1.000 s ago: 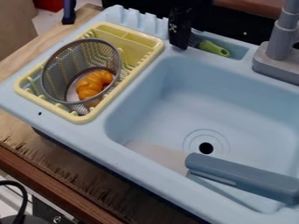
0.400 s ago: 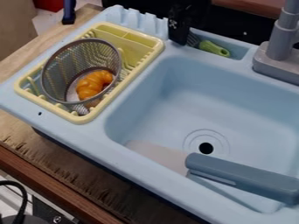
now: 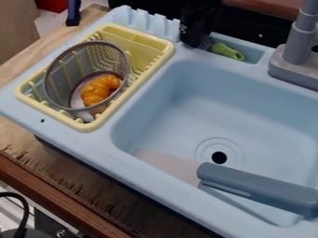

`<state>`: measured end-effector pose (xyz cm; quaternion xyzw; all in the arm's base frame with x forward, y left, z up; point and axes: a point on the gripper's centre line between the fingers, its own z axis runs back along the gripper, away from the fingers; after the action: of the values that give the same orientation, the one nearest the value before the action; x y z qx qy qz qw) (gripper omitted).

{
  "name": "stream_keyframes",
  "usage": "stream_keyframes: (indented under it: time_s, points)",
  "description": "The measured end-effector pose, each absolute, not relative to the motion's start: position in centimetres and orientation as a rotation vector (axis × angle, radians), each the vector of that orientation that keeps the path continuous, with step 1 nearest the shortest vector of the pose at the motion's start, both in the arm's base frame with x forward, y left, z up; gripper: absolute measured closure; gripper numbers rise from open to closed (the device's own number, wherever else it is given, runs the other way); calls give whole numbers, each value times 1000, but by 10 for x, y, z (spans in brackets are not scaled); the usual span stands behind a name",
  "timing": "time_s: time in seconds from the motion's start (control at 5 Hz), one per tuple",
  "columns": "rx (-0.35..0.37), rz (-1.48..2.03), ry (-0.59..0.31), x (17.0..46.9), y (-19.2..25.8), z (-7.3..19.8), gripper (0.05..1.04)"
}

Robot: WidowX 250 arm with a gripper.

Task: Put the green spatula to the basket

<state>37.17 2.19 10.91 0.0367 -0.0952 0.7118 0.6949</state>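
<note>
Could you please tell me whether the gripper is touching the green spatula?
Cannot tell. In the camera view, the black gripper overlaps the end of the green spatula away from its handle, which could hide either contact or a small gap.

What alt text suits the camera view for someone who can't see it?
A black robot gripper hangs by a green-handled spatula in a recess behind a light-blue toy sink. At left, a wire-mesh basket holding a toy croissant sits in a yellow dish rack; a blue-gray handle lies lower right.
</note>
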Motion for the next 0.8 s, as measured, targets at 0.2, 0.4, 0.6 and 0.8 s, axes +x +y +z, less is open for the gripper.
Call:
stream_keyframes:
  time_s: [0.2, 0.4, 0.6, 0.8]
  points:
    - [81, 1595, -211, 372, 23, 109, 514]
    - [83, 1591, -210, 371, 23, 109, 514]
    - [73, 1548, -177, 370, 20, 111, 514]
    - [58, 1527, -159, 373, 19, 122, 514]
